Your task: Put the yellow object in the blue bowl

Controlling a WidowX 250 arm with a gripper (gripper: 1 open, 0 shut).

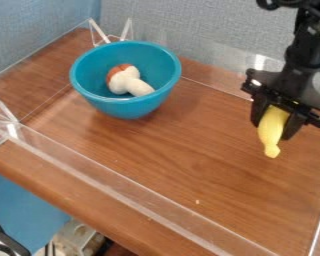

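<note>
The yellow object [272,137], a small curved toy banana, hangs nearly upright from my gripper [279,112], its lower tip close above the wooden table at the right. The black gripper points down and is shut on the banana's upper end. The blue bowl [92,94], round, deep and glossy, stands on the table at the upper left, well apart from the gripper. A white-and-brown mushroom toy [127,81] lies inside it.
The wooden tabletop [163,160] is ringed by low clear acrylic walls [109,176], with clear brackets at the left edge [3,125] and behind the bowl. The table's front edge drops off at the lower left.
</note>
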